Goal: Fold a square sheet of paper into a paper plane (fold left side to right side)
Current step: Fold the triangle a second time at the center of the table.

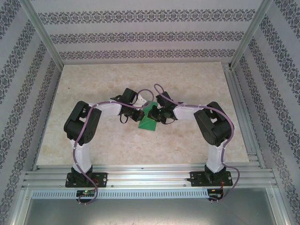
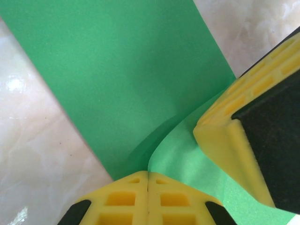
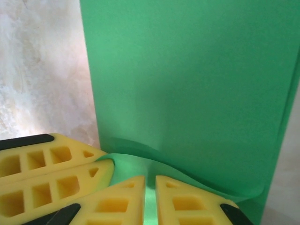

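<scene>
Left gripper is closed. Its yellow pads are pressed together at the bottom centre of the left wrist view, and the green paper curls up into the seam between them, so I read it as pinching the paper's near edge. Right gripper sits at the bottom centre of its own wrist view with its pads almost meeting. A thin strip of green shows in the slit between them, so it is not clamped on the paper.

From the top camera, both arms bend inward with elbows out, and the two wrists meet over the paper just below the middle of the frame. What I can see of it is a green wedge lying on the beige marbled table.

In the left wrist view, the right gripper comes in from the right edge, with its yellow tip over the paper just beside my left pads. In the right wrist view, the left fingers lie at lower left, their tips just beside the right pads — the paper lifts there in a low ridge between the two grippers. Beyond the ridge the sheet lies flat on the table and runs to the top of the frame. A paler green strip follows the right edge of that frame — I cannot tell whether it is a second layer.
</scene>
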Robot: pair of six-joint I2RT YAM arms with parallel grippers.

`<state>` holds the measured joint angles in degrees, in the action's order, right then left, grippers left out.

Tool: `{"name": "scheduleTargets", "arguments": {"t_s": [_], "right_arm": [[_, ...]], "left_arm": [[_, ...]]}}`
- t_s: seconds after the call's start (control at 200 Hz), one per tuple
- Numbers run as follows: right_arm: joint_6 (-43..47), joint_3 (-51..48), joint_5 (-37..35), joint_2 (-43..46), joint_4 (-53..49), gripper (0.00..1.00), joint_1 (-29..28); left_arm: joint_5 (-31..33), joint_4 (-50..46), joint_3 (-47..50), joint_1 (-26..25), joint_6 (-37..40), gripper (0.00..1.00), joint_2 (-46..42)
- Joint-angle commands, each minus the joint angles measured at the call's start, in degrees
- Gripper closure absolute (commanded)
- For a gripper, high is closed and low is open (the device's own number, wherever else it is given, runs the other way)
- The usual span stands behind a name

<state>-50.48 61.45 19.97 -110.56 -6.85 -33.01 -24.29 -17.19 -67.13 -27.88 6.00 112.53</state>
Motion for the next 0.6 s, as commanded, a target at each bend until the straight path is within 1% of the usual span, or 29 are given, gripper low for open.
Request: {"name": "scheduleTargets", "arguments": {"t_s": [0.0,0.394,0.484,0.594], "right_arm": [[1.54,-1.37,-1.65,-0.88,-1.53,0.86,-0.71],[2.14,-3.47,-2.22,-1.06,-2.39,0.86,-0.78],[2.44,-3.76,-2.33,-1.22,-2.63,0.86,-0.82],[2.64,-3.97,-2.39,-1.47,-2.77,0.86,-0.89]], "left_arm": [[2.14,-2.07,2.01,-1.11,0.33,0.98,1.2],[1.53,-2.32,1.96,-1.1,0.41,0.98,0.81],[0.35,-1.76,2.69,-1.07,-0.3,0.93,-2.12],[-0.31,-1.77,3.38,-0.4,-1.79,0.85,-8.08]]}}
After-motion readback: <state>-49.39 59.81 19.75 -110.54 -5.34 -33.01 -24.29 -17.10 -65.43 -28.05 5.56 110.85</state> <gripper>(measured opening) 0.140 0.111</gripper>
